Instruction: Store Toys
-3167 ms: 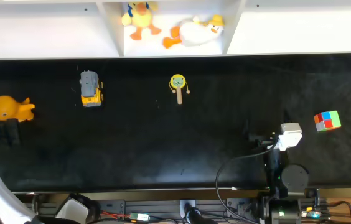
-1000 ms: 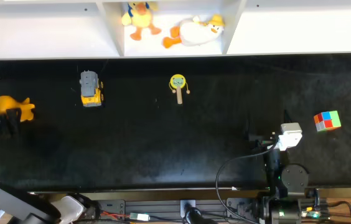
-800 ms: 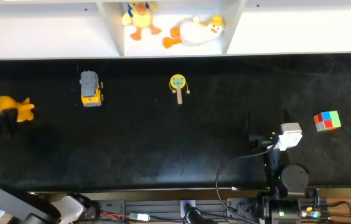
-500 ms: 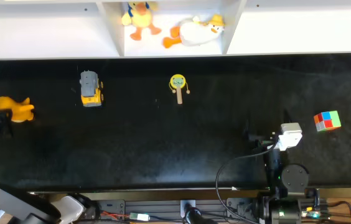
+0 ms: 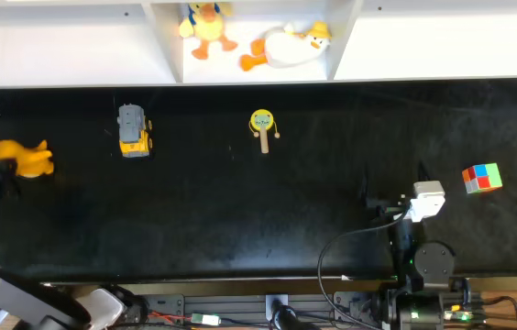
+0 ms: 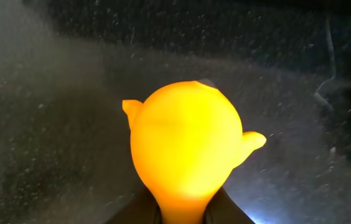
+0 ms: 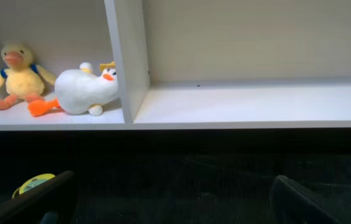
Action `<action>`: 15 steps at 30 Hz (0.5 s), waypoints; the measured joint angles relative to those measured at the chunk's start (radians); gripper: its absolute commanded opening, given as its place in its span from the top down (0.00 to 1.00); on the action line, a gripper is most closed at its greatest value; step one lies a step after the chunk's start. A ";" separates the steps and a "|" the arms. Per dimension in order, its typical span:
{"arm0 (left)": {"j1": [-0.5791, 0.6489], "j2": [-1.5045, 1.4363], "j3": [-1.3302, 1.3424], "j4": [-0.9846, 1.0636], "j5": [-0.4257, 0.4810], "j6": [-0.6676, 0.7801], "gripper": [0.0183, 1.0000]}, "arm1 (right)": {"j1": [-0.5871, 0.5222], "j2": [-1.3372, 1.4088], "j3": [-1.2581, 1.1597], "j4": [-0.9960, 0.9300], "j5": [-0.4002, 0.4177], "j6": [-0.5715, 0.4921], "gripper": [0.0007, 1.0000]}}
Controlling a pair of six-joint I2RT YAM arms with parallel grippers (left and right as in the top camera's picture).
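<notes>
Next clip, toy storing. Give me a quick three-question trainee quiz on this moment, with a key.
1. True or false: the multicoloured puzzle cube lies on the black tabletop, outside the white shelf.
2. Which toy sits between the left gripper's fingers? A) grey-and-yellow toy truck B) round orange rubber toy C) yellow rattle drum with a wooden handle
3. How many plush toys lie in the shelf's middle compartment?
Key: 1 true; 2 B; 3 two, a yellow plush duck and a white plush duck.
</notes>
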 measured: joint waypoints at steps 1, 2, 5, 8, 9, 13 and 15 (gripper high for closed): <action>-0.010 0.000 0.010 0.000 0.002 -0.015 0.93 | 0.000 0.000 0.000 0.000 0.000 0.000 0.00; -0.023 0.000 0.023 0.001 0.003 -0.030 0.93 | 0.000 0.000 0.000 0.000 0.000 0.000 0.00; -0.065 0.000 0.076 0.018 0.006 -0.074 0.93 | 0.000 0.000 0.000 0.000 0.000 0.000 0.00; -0.106 0.000 0.127 0.045 0.002 -0.127 0.93 | 0.000 0.000 0.000 0.000 0.000 0.000 0.01; -0.119 0.000 0.142 0.055 -0.001 -0.146 0.93 | 0.000 0.000 0.000 0.000 0.000 0.000 0.01; -0.167 -0.002 0.180 0.103 -0.014 -0.220 0.93 | 0.000 0.000 0.000 0.000 0.000 0.000 0.00; -0.185 -0.003 0.188 0.145 -0.018 -0.257 0.93 | 0.000 0.000 0.000 0.000 0.000 0.000 0.00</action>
